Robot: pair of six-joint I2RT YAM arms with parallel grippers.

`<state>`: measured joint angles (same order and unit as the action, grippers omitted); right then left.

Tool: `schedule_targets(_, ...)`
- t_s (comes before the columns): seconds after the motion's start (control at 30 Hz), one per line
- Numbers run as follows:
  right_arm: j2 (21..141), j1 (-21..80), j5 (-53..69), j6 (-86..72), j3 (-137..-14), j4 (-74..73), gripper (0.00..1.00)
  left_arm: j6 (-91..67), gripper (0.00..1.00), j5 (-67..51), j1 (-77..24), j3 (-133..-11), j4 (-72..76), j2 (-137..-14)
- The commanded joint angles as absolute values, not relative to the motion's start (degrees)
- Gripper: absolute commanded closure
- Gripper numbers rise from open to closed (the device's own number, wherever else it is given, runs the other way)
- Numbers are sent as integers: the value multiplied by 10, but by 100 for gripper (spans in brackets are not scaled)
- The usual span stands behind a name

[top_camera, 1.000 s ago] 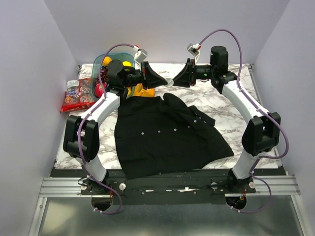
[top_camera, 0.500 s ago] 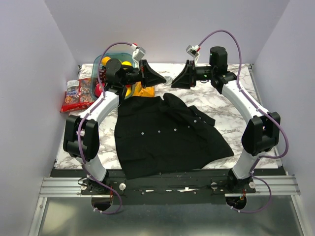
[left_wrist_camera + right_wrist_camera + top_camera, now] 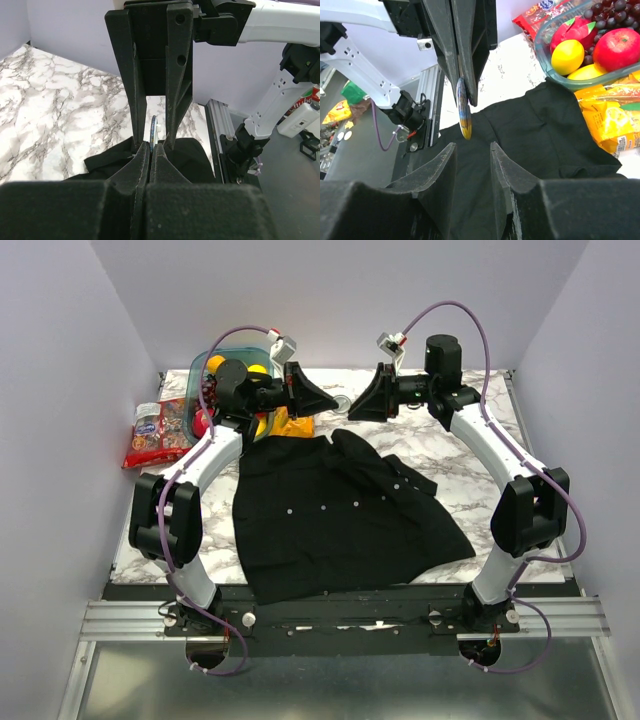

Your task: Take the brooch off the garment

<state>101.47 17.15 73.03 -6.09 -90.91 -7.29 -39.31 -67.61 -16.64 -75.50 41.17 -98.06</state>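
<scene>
The brooch (image 3: 343, 403) hangs in the air above the back of the table, clear of the garment (image 3: 340, 515), a black shirt spread flat with tiny white buttons. My left gripper (image 3: 333, 402) is shut on the brooch, which shows edge-on at its tips in the left wrist view (image 3: 154, 131). My right gripper (image 3: 354, 410) faces it, open, with its jaws on either side of the disc's line. In the right wrist view the brooch (image 3: 464, 114) hangs just beyond my open right gripper (image 3: 472, 149), untouched by its fingers. The shirt lies below (image 3: 530, 125).
A clear container of fruit (image 3: 215, 365) stands at the back left, with an orange snack packet (image 3: 285, 425) beside it and a red sweet packet (image 3: 155, 435) at the left edge. The fruit container (image 3: 555, 75) and yellow packet (image 3: 615, 115) show in the right wrist view.
My left gripper stayed almost still with the brooch. My right gripper first parted from it, then edged back towards it.
</scene>
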Motion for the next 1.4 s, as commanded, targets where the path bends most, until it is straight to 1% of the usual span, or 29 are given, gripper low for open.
schedule_targets(0.0, 1008, 174, 744, -108, -929, -29, 61, -391, 100, -679, -174, -759, 422, -985)
schedule_targets(0.13, 1012, 178, 744, -126, -929, -13, 60, -389, 100, -674, -176, -758, 422, -984)
schedule_targets(0.23, 1012, 182, 741, -131, -927, -11, 57, -388, 100, -670, -177, -760, 422, -985)
schedule_targets(0.4, 1012, 186, 732, -142, -924, -5, 56, -389, 100, -666, -178, -763, 423, -988)
schedule_targets(0.5, 1013, 186, 730, -144, -922, -5, 52, -389, 100, -664, -178, -764, 423, -989)
schedule_targets(0.6, 1013, 187, 722, -150, -921, -5, 52, -390, 100, -664, -178, -764, 426, -990)
schedule_targets(0.93, 1019, 187, 677, -179, -906, -5, 59, -392, 100, -664, -178, -760, 432, -987)
schedule_targets(1.2, 1021, 187, 656, -191, -901, -5, 62, -392, 100, -667, -178, -760, 433, -984)
schedule_targets(1.37, 1025, 186, 619, -209, -901, -5, 63, -389, 100, -671, -182, -759, 436, -982)
